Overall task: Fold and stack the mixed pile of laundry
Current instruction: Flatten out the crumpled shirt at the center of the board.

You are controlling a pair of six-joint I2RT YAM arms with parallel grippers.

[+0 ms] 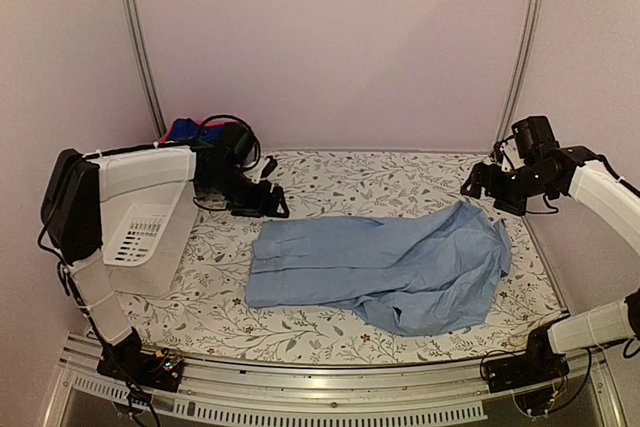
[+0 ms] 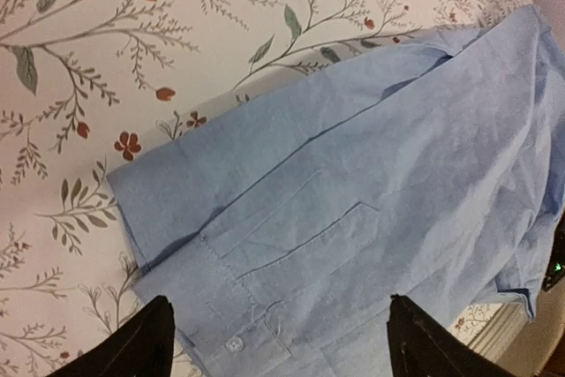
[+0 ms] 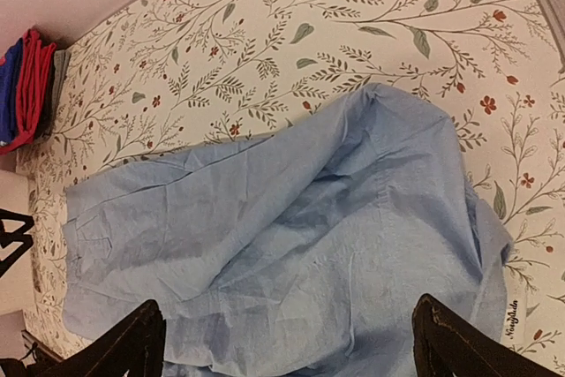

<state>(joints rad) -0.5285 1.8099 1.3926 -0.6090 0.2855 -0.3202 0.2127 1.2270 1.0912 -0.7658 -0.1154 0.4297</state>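
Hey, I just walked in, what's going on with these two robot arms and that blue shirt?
Two robot arms are working through laundry. A pale-blue shirt lies spread and somewhat rumpled on the flowered table. Neither arm holds it: the left tool hovers open over the shirt's left end, near a button and pocket, and the right tool hangs open above its right end. A small stack of red and blue clothes sits at the table's far left corner, beyond a white basket. The shirt is not yet on that stack.

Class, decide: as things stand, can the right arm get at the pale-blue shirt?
Probably yes: the right gripper hangs open close above the right-hand end of the pale-blue shirt, and nothing lies between them.
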